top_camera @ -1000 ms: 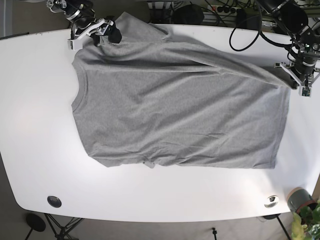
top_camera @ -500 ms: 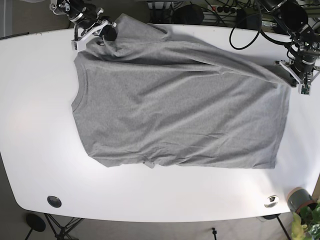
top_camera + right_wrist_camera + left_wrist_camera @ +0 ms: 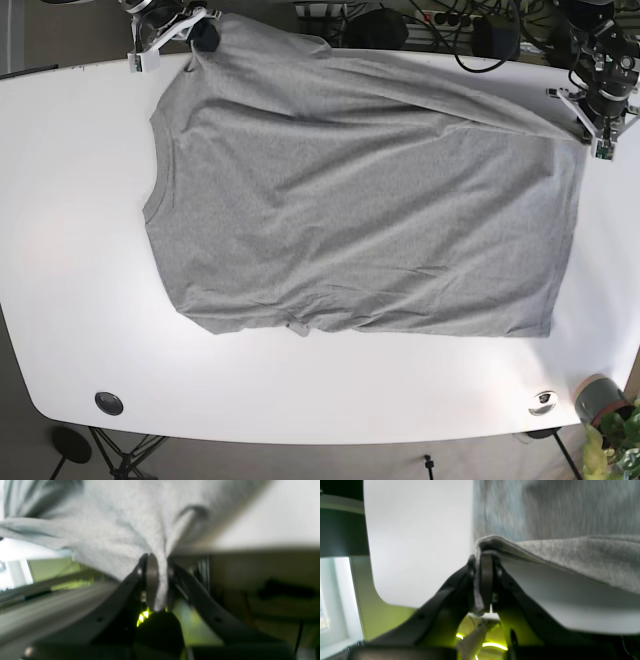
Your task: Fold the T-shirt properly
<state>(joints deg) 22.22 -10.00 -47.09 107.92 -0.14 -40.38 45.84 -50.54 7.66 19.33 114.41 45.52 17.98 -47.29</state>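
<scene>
I am holding the grey T-shirt (image 3: 360, 200) with both of my grippers, and it is lying spread over the white table (image 3: 70, 250), most of its cloth resting flat on the middle of it. My left gripper (image 3: 598, 122) is pinching the shirt's corner at the table's far right edge — in the left wrist view the gripper (image 3: 483, 580) is closed tight on a fold of the grey fabric (image 3: 570, 552), and the cloth is rising from the table surface up to the jaws. My right gripper (image 3: 185, 25) is clamping the other far corner of the shirt, near the sleeve, at the table's far left edge; in the right wrist view the gripper (image 3: 156, 580) is squeezing a bunch of fabric (image 3: 125, 535) between its two fingers. Between my two grippers the far edge of the shirt is being lifted a little off the table, while the near edge is lying flat, with some small wrinkles. A small black disc (image 3: 108, 402) is sitting near the table's front left corner, well apart from the shirt.
</scene>
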